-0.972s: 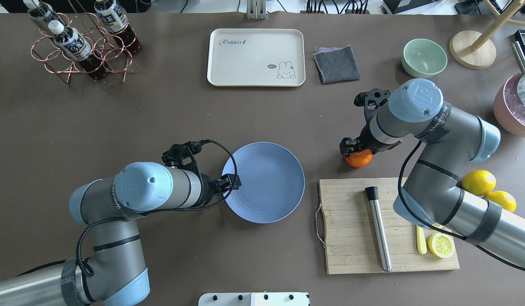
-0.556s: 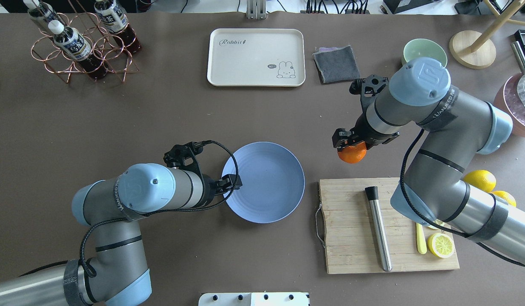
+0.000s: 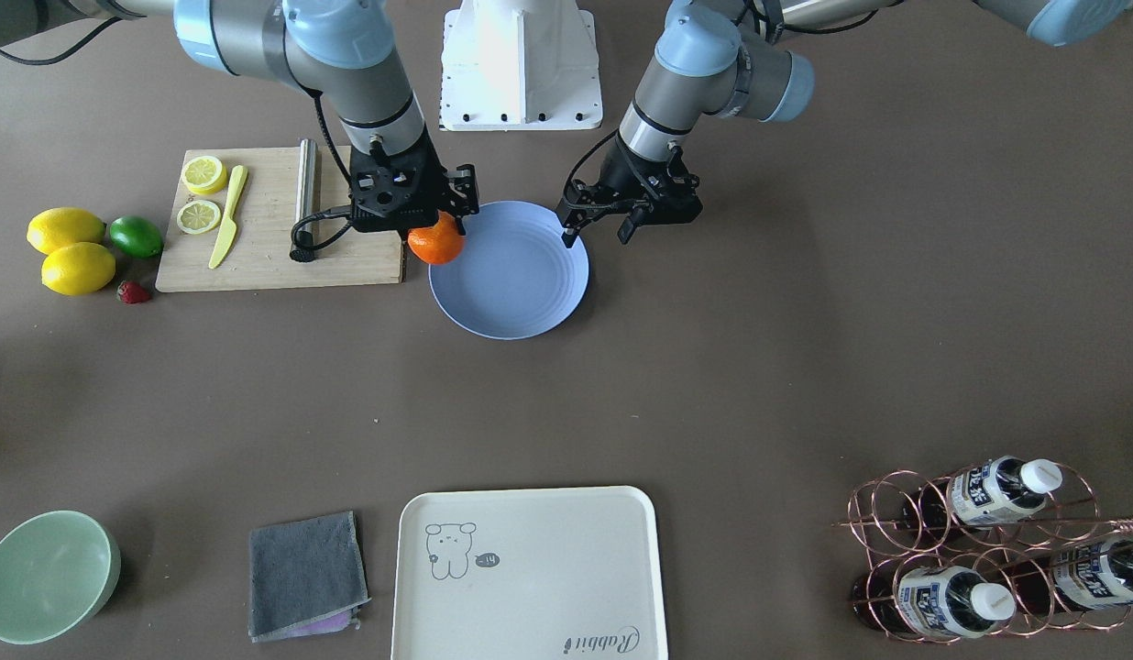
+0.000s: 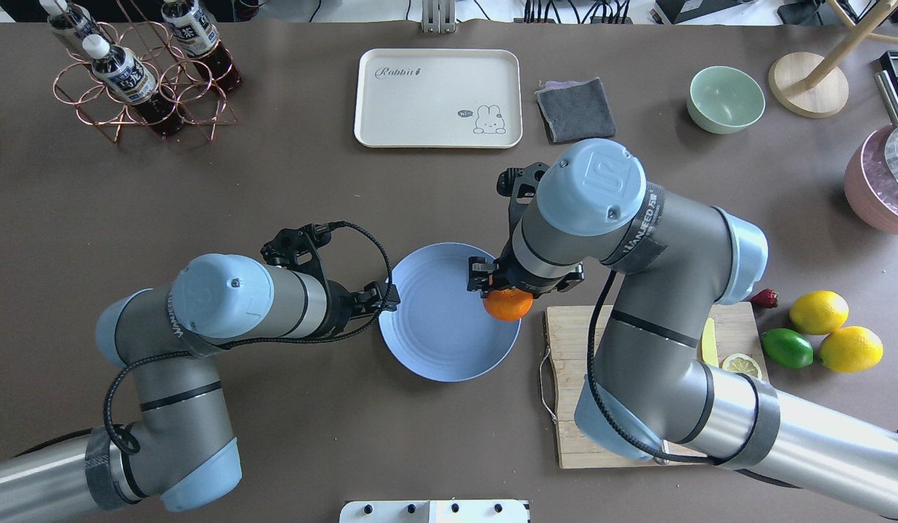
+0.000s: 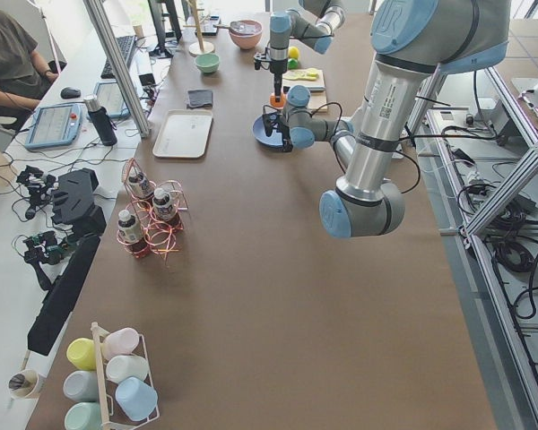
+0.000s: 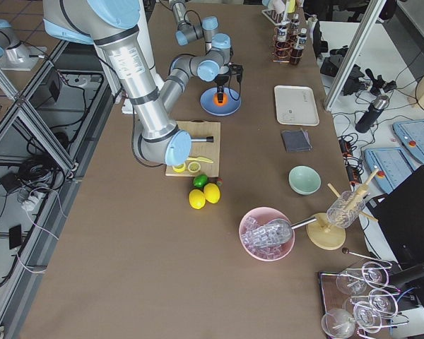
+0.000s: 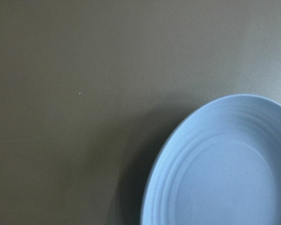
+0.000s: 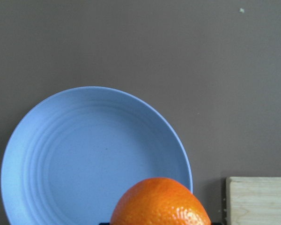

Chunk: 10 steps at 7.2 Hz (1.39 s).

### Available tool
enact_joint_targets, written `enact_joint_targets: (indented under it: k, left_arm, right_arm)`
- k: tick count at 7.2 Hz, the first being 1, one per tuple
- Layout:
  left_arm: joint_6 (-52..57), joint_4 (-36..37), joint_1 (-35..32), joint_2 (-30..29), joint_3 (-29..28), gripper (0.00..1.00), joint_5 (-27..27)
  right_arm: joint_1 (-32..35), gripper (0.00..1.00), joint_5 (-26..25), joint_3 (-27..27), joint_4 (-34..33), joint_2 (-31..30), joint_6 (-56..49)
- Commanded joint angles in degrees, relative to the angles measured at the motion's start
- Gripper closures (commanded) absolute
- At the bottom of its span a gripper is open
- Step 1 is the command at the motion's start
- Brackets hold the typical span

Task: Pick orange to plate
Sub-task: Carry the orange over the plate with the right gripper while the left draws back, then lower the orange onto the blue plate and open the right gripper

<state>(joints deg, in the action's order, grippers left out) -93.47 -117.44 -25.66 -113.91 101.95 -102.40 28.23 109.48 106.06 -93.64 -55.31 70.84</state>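
Tabletop (image 4: 202, 189) in brown runs under everything, with the two grey arms reaching over it. The right arm (image 4: 638, 240) bends across the wooden cutting board (image 4: 565, 385) toward the middle. The left arm (image 4: 224, 305) comes in low from the other side. Between them lies the plate (image 4: 434, 341), round and periwinkle blue, flat on the tabletop just beside the board's handle end. The orange (image 4: 508, 305) hangs over the plate's rim on the side nearest the board. It sits directly under the right tool (image 4: 501, 288), whose two fingers are closed against the top of the fruit from either side. In the right wrist view the fruit fills the bottom edge, with the plate's ringed floor spread out beyond it. From the camera at the table's left end the fruit looks raised clear of the plate, not resting on it. The left tool (image 3: 597, 226) stands at the opposite rim of the plate, its fingers spread wide and holding nothing, one fingertip right at the rim's edge. That fingertip hovers above the rim without touching it.
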Motion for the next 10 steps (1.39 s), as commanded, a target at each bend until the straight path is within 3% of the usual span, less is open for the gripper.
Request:
enact_joint_targets:
  k: [1,4,7,8,9,10]
  left_arm:
    - [8.95,-0.34,-5.70,6.74,2.80,0.04,-7.00]
    - [10.76,-0.34,-9.15,8.18,2.38,0.04,-9.84]
    - [10.68,-0.34,-9.15,8.00,2.55,0.04,-9.75]
    - [10.68,-0.34,-9.15,7.91,2.64,0.04,-9.75]
    - [10.59,-0.25,-9.15,7.74,2.81,0.03,-9.75]
    - [10.68,-0.25,-9.15,7.65,2.90,0.04,-9.84]
  right_arm:
    - [-3.97,1.00,-2.95,-5.12,0.04,4.92,2.80]
    - [-4.50,1.00,-4.10,-13.84,9.41,6.62,4.29]
    - [-4.50,1.00,-4.10,-15.09,9.62,6.71,3.95]
    - [-4.50,0.22,-4.10,-15.09,9.71,6.71,3.69]
    - [-4.50,0.00,-4.10,-15.09,9.79,6.71,3.43]
    - [-4.15,0.00,-4.01,-14.74,9.80,6.71,3.34]
